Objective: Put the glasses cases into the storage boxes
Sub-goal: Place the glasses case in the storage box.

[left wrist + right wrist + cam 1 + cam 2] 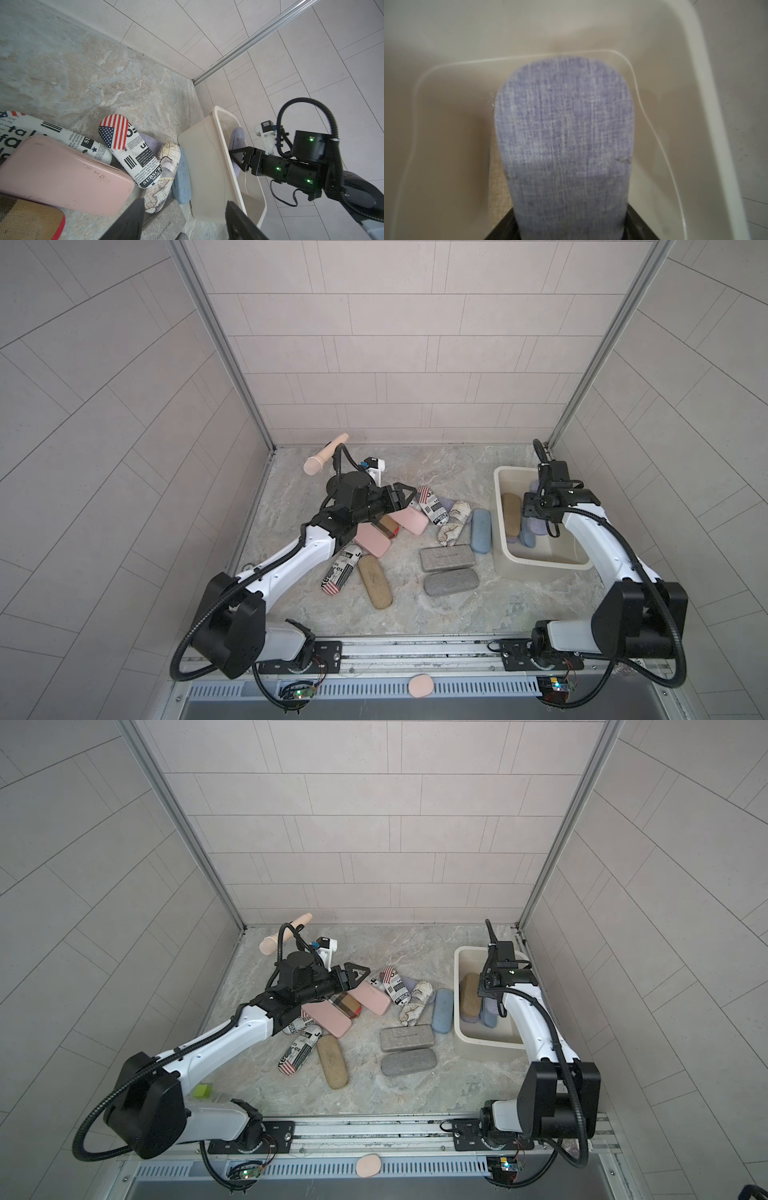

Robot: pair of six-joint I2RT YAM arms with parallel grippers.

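A marbled grey-beige tabletop [415, 472] is enclosed on three sides by pale tiled walls [374, 344], which are joined at the far corners by aluminium posts [226, 348]. A metal rail [415, 649] is fixed along the near edge, and a pink pad [421, 685] lies on the slotted strip [353, 689] in front of it. A pink microphone [324, 454] is seen in the far left corner.

The tub [540, 566] is set at the right side of the table. The right gripper [232, 155] is lowered inside it and clamped on a lavender case [564, 135], whose free end is pointed at the tub's far wall. A tan case [511, 514] lies in the tub beside it. Whether the held case touches the bottom cannot be told.

The loose cases are scattered mid-table, left of the tub. A blue case [481, 536] lies just beside the tub's wall, and two grey cases [446, 558] are laid side by side nearer the rail. A pink case [409, 520] and a newsprint case [432, 506] are heaped with others farther left. The left gripper [182, 224] is held above that heap, its jaws spread with nothing between them.
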